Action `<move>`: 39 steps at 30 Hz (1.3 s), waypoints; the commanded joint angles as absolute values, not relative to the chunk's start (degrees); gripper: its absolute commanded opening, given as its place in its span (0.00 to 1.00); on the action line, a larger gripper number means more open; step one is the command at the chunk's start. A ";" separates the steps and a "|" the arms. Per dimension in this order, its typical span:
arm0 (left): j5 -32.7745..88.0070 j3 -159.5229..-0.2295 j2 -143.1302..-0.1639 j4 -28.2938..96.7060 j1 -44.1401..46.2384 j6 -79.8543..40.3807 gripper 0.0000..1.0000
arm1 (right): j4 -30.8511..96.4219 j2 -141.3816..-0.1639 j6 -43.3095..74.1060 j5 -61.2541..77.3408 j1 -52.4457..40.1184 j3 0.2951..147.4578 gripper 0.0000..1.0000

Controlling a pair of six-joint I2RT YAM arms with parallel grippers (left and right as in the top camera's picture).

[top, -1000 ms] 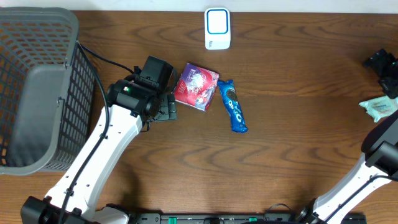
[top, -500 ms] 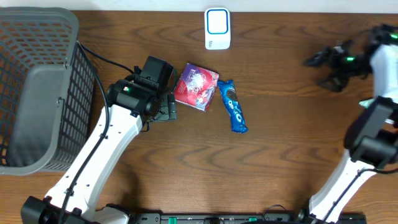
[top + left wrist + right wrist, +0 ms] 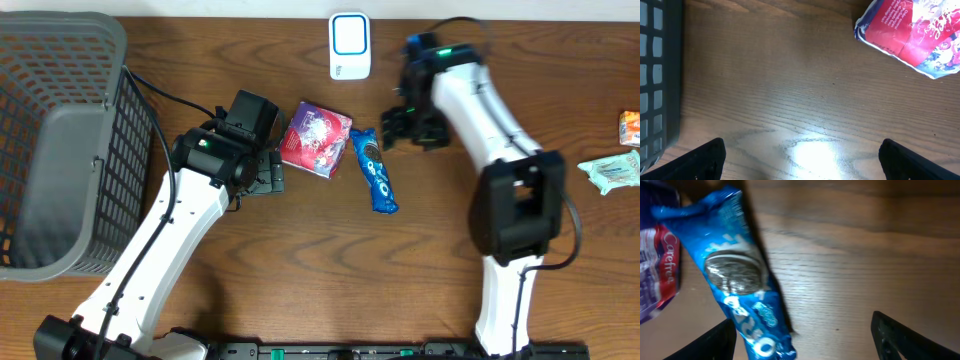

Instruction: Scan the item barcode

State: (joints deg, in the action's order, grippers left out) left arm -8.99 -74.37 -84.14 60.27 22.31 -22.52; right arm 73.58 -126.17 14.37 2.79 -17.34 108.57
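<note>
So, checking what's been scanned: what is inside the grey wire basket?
Inside the grey wire basket only its own plain grey floor shows, no item on it. Its left edge runs out of the overhead view, so that strip cannot be checked.

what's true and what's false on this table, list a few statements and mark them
1. The blue cookie packet lies on the table beside the red pack. True.
2. The left gripper holds the red pack. False: its jaws are open and empty.
3. The blue cookie packet is inside the basket. False: it lies on the table.
4. The right gripper is close to the blue cookie packet, jaws apart. True.
5. The white scanner lies between the two packs. False: it sits near the far edge.
</note>
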 commanded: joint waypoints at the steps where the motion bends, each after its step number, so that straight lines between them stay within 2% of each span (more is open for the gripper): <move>1: -9.67 -74.48 -84.27 60.60 22.46 -22.83 0.98 | 73.49 -125.80 20.84 -13.28 -23.24 108.16 0.77; 4: -9.67 -74.48 -84.27 60.60 22.46 -22.83 0.98 | 73.30 -125.80 21.26 -15.11 -27.70 108.16 0.70; 6: -9.69 -74.48 -84.27 60.60 22.46 -22.83 0.98 | 72.69 -125.80 21.23 -15.49 -30.06 107.83 0.57; 7: -9.67 -74.48 -84.27 60.60 22.46 -22.83 0.98 | 72.03 -125.80 21.28 -15.86 -30.85 107.33 0.54; 16: -9.69 -74.48 -84.27 60.60 22.46 -22.83 0.98 | 61.91 -125.80 23.16 -16.08 -34.65 97.91 0.56; 24: -9.69 -74.48 -84.27 60.60 22.46 -22.83 0.98 | 57.45 -125.80 26.79 -21.37 -34.26 90.96 0.52; 25: -9.69 -74.48 -84.27 60.60 22.46 -22.83 0.98 | 57.49 -125.80 26.76 -21.37 -34.02 90.80 0.48; 27: -9.69 -74.48 -84.27 60.60 22.46 -22.83 0.98 | 57.65 -125.80 26.76 -21.34 -33.50 90.74 0.29; 31: -9.69 -74.48 -84.27 60.60 22.46 -22.83 0.98 | 59.16 -125.54 26.70 -16.60 -32.10 92.01 0.04; 32: -9.67 -74.48 -84.27 60.60 22.46 -22.83 0.98 | 60.07 -125.40 26.61 -14.41 -31.55 92.92 0.01; 39: -9.67 -74.48 -84.27 60.60 22.46 -22.83 0.98 | 66.52 -125.14 18.61 9.10 -23.66 102.39 0.01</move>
State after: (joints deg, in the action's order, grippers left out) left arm -8.99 -74.37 -84.14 60.25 22.31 -22.50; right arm 65.25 -125.84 23.99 -6.22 -28.01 97.34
